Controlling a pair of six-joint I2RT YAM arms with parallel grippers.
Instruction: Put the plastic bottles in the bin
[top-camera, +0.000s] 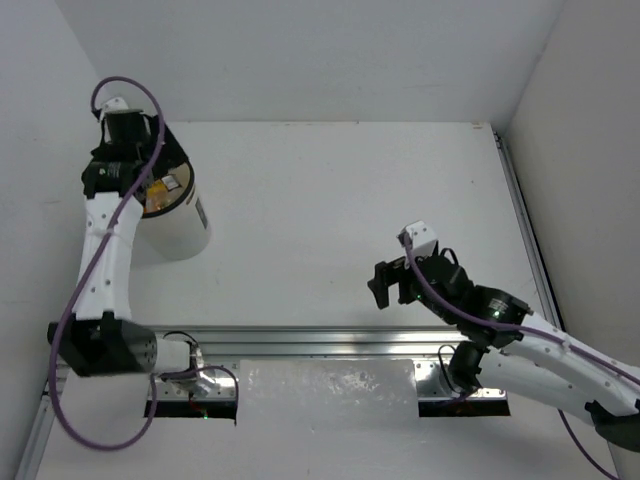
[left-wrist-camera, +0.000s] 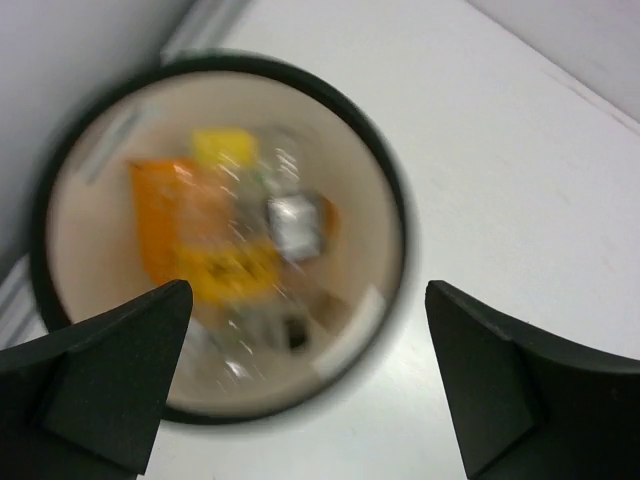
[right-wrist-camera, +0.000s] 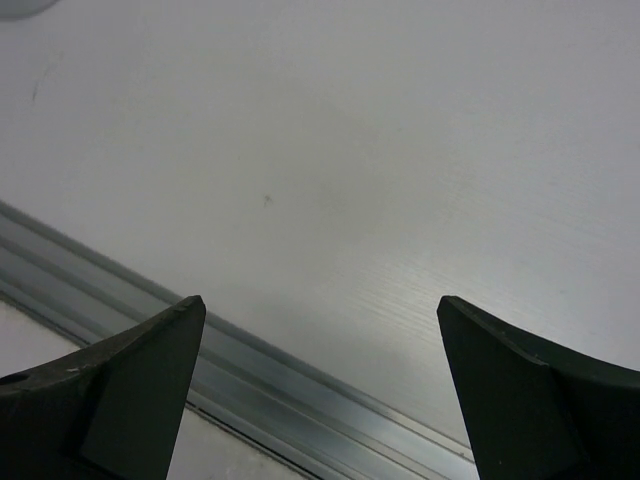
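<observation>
White table (top-camera: 330, 200) — left gripper (left-wrist-camera: 308, 300) spread above the bin (top-camera: 185, 235) of plastic bottles (left-wrist-camera: 190, 240) — right gripper (right-wrist-camera: 320, 310) spread too.

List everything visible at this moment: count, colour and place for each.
bin: one, white with black rim, far left of table
bottles: several, count too blurred to tell; orange, clear, some yellow; inside bin
table: one, white, under both arms
rail: one, silver, along near edge
panel: one, translucent, between arm bases
left claw: one, black, open, empty, above bin
right claw: one, black, open, empty, over table's right side
</observation>
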